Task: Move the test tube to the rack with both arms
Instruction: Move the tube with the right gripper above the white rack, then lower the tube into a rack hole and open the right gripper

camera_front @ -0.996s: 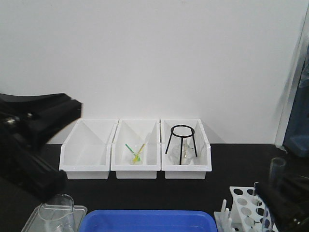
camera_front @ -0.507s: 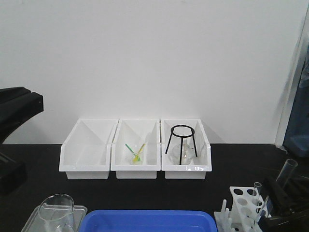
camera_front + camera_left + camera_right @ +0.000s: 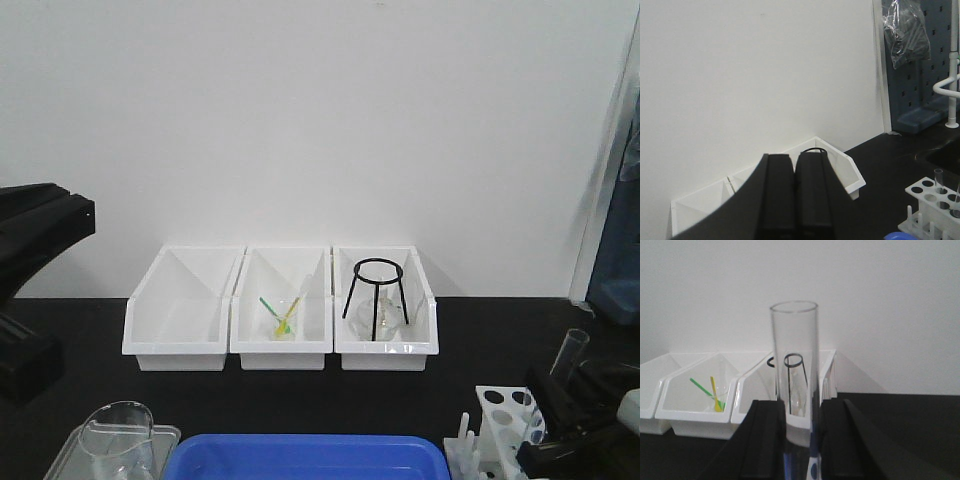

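The test tube (image 3: 794, 371), clear and wide with an open rim, leans to the right between my right gripper's (image 3: 799, 440) black fingers, which are shut on it. In the front view the tube (image 3: 571, 352) sticks up from that gripper (image 3: 562, 402) just right of the white rack (image 3: 503, 420), above the rack's top plate. The rack also shows in the left wrist view (image 3: 934, 201), with a slimmer clear tube (image 3: 939, 179) standing in it. My left gripper (image 3: 796, 159) is shut and empty, held high and well left of the rack. The left arm (image 3: 35, 230) is at the left edge.
Three white open-fronted bins (image 3: 281, 345) stand in a row at the wall. The right one holds a black wire tripod (image 3: 377, 297), the middle one green and yellow sticks (image 3: 281, 316). A blue tray (image 3: 305, 458) and a glass beaker (image 3: 116, 436) lie at the front.
The left arm has drawn back to the left edge. The right gripper, still holding the tube, swung it tilted to the right, and it is still tilted beside the rack.
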